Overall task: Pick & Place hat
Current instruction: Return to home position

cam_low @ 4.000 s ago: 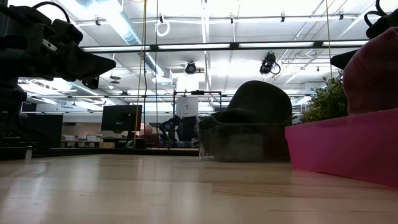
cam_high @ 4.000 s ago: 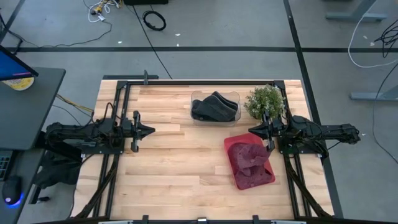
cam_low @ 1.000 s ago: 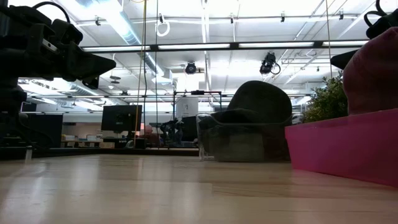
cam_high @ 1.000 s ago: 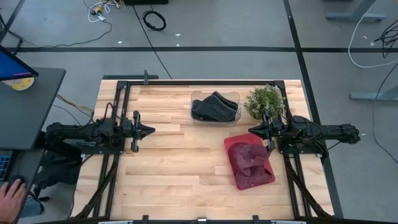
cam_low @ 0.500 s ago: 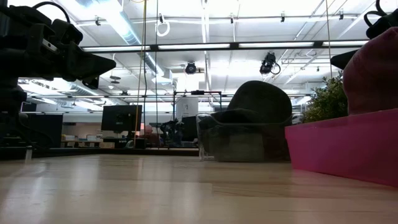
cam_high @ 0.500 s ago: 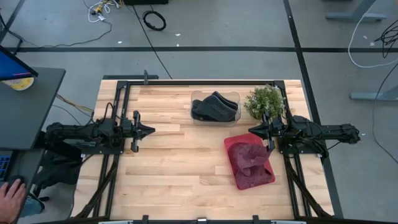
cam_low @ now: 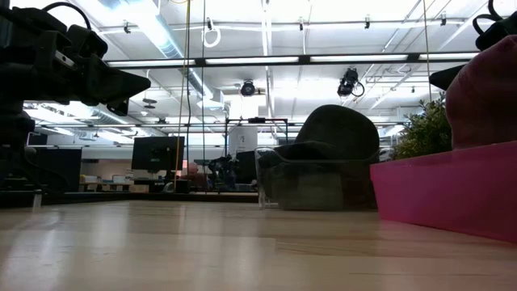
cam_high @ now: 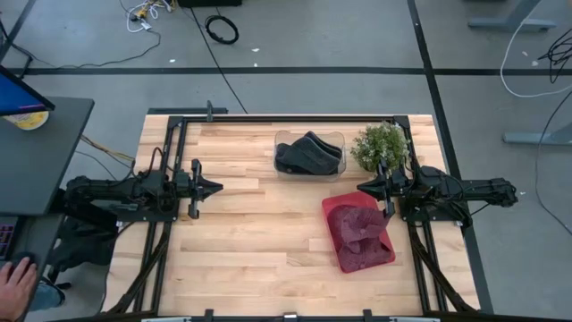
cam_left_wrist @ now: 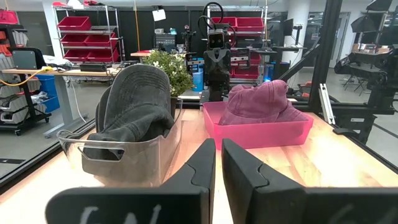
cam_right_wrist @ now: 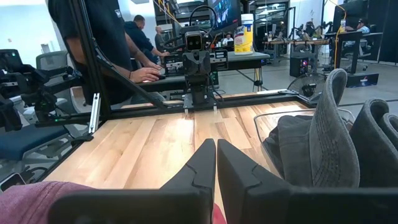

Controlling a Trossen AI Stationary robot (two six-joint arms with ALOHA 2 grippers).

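A dark grey hat (cam_high: 307, 153) (cam_left_wrist: 134, 102) lies in a clear bin (cam_high: 309, 155) (cam_left_wrist: 121, 152) at the table's far middle. A maroon hat (cam_high: 359, 231) (cam_left_wrist: 258, 102) lies in a pink tray (cam_high: 359, 234) (cam_left_wrist: 267, 132) at the right. My left gripper (cam_high: 217, 188) (cam_left_wrist: 218, 158) hovers shut and level at the left side, apart from both. My right gripper (cam_high: 361, 187) (cam_right_wrist: 216, 163) hovers shut and level above the pink tray's far edge, touching nothing.
A small green plant (cam_high: 380, 146) stands at the far right, next to the clear bin. A black frame (cam_high: 286, 116) runs round the table. A person's hand (cam_high: 12, 282) rests at a desk left of the table; people stand beyond the table in the right wrist view.
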